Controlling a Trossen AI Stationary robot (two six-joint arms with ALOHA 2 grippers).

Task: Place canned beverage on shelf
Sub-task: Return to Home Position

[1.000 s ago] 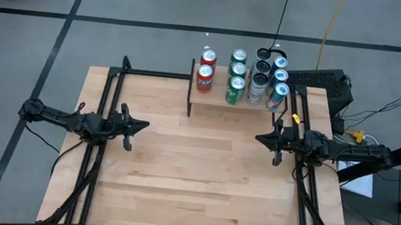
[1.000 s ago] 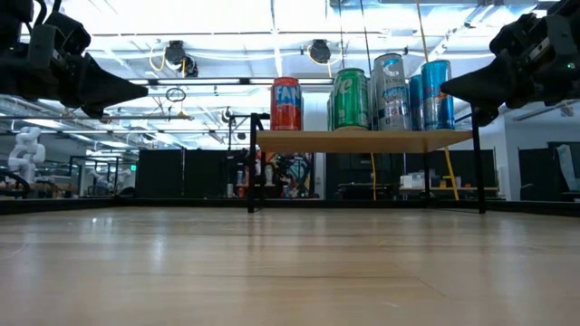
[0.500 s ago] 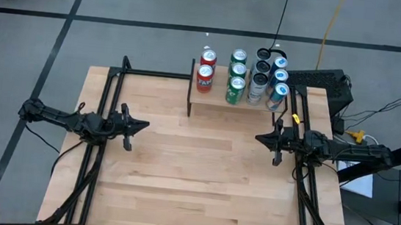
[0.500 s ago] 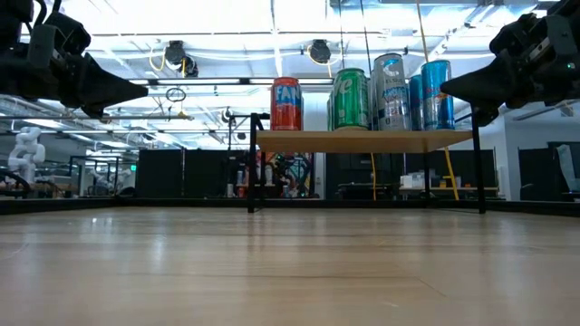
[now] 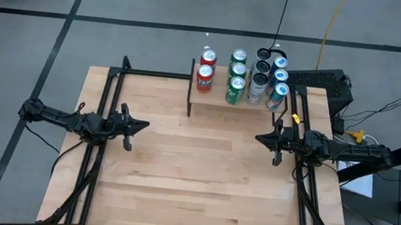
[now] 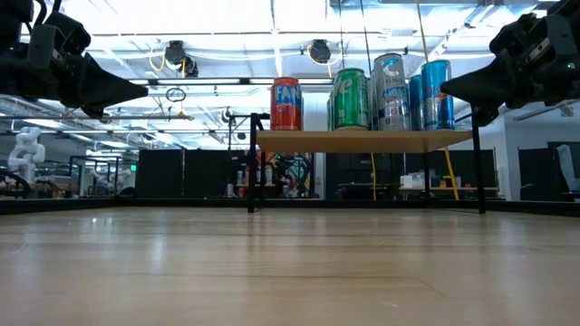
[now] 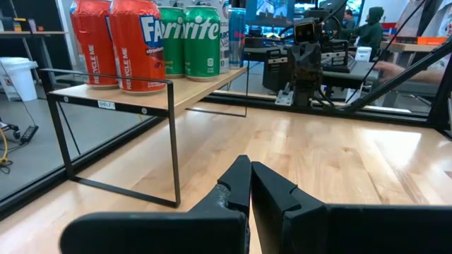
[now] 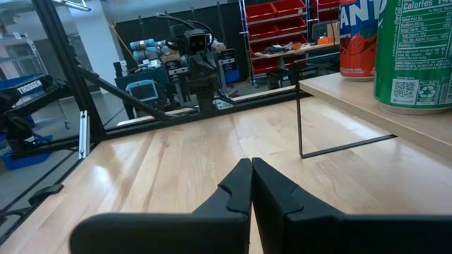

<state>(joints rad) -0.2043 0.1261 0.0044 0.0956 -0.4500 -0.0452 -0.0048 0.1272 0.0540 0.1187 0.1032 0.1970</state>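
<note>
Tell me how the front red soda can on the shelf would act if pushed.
The tall red cylindrical metal soda can stands upright near the end of the light wood shelf, so a high push may tip it. Its smooth round wall would likely roll once down.

Bright, even overhead light. High view: tabletop (image 5: 194,178) uniformly lit, shadows faint and soft. Low view: ceiling lights (image 6: 227,23) blow out white; pale sheen across the wood; left gripper (image 6: 136,91) and right gripper (image 6: 450,88) backlit, near-black.
</note>
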